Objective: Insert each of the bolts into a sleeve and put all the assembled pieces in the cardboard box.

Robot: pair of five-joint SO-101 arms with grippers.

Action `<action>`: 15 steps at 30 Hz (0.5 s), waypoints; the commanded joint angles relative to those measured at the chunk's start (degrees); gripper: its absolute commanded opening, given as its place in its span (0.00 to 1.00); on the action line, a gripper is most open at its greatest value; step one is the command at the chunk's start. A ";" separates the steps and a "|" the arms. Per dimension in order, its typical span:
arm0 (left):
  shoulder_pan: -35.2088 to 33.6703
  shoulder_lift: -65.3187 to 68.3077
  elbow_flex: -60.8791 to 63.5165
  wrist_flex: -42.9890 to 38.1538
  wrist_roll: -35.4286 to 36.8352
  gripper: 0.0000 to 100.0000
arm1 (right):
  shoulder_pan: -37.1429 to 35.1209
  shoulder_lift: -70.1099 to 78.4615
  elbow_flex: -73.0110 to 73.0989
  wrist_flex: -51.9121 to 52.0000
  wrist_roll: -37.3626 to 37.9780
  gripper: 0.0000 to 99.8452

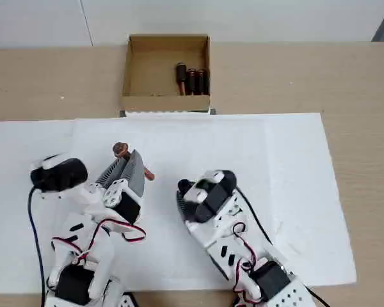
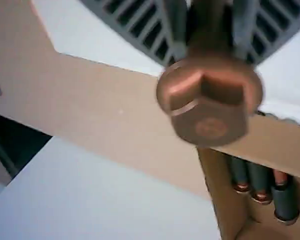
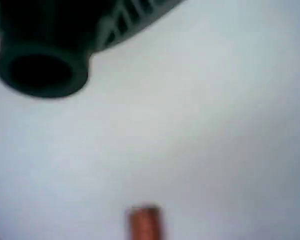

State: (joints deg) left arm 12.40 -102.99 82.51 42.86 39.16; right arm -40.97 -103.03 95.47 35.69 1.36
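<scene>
My left gripper (image 1: 129, 163) is shut on a copper bolt (image 1: 120, 150) and holds it just above the white mat, left of centre. In the left wrist view the bolt's hexagonal head (image 2: 210, 100) sticks out between the grey fingers (image 2: 140, 20). My right gripper (image 1: 181, 195) is a short way to the right, shut on a dark hollow sleeve (image 3: 40, 70) whose open end faces out. The bolt's tip (image 3: 144, 222) shows across from it. The cardboard box (image 1: 136, 70) stands at the back and holds three assembled pieces (image 1: 192, 80).
A white mat (image 1: 294, 192) covers most of the wooden table (image 1: 307, 70). The box sits just beyond the mat's far edge. Both arms' bodies and cables take up the near part of the mat.
</scene>
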 commanded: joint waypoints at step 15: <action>10.55 -0.97 -0.31 -1.85 0.70 0.01 | -2.51 -0.66 0.79 -2.51 7.21 0.00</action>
State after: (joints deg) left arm 22.68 -102.99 82.59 42.68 39.52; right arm -43.08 -102.95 95.65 34.99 7.96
